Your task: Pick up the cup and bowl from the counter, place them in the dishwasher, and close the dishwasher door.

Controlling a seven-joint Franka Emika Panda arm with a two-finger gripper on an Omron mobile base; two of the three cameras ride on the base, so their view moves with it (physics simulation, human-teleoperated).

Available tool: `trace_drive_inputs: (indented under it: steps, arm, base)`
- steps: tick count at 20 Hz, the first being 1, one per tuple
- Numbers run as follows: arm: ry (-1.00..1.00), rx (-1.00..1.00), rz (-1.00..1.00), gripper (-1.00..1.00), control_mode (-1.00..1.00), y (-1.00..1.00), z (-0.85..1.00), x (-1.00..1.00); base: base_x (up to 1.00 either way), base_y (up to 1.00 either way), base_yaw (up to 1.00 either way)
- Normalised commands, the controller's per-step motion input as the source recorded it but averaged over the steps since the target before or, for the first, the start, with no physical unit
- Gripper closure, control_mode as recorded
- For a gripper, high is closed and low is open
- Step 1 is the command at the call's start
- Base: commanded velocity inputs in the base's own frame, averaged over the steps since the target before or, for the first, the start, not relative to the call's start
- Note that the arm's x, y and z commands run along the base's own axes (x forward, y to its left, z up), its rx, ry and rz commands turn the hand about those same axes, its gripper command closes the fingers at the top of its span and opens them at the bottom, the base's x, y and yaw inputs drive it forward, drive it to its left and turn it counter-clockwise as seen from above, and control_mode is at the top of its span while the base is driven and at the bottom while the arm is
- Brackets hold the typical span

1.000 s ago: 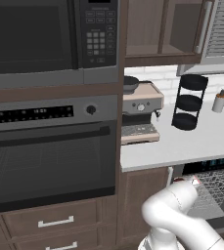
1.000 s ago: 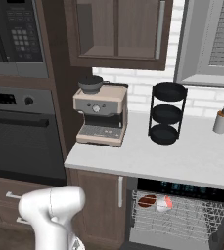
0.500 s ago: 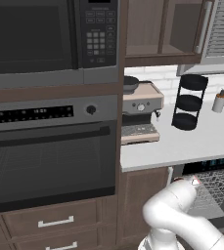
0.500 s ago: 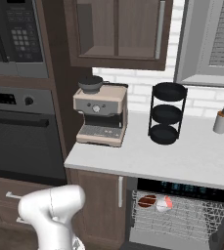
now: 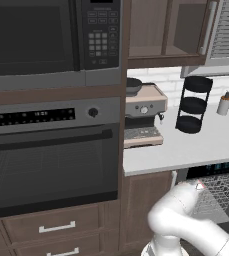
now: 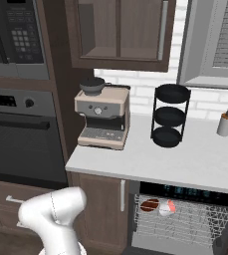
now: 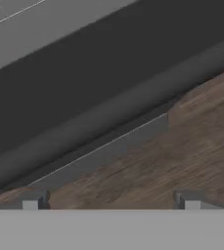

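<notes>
Below the tabletop (image 6: 185, 164), the bowl (image 6: 149, 204) lies in the dishwasher (image 6: 185, 219) rack; the hand (image 7: 111, 202) spreads wide, empty.

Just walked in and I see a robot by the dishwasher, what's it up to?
The bowl and a cup already sit in the dishwasher rack, and the counter holds neither. The gripper is low, open and empty, facing the dark dishwasher door, which is not yet shut.
</notes>
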Motion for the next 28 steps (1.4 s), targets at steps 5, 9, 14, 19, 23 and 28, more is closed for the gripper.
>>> trace_drive_inputs:
  steps: [5, 9, 14, 19, 23, 28]
  arm:
    - [-0.1, 0.25, -0.17, -1.0, -1.0, -0.37, -1.0, 0.46]
    - [-0.38, 0.04, -0.02, -1.0, -1.0, -0.21, -1.0, 0.43]
    - [-0.65, 0.0, 0.01, -1.0, -1.0, 0.01, -0.88, 0.89]
    - [-0.87, -0.04, 0.0, -1.0, -1.0, 0.12, -0.62, 1.0]
    - [-0.74, -0.16, 0.0, -1.0, -1.0, 0.0, -0.21, 1.0]
    - [-0.53, -0.19, 0.0, -1.0, -1.0, 0.0, -0.16, 1.0]
  base:
    - [0.0, 0.0, 0.0]
    - [0.0, 0.0, 0.0]
    - [0.0, 0.0, 0.0]
    - [0.0, 0.0, 0.0]
    - [0.0, 0.0, 0.0]
    - [0.0, 0.0, 0.0]
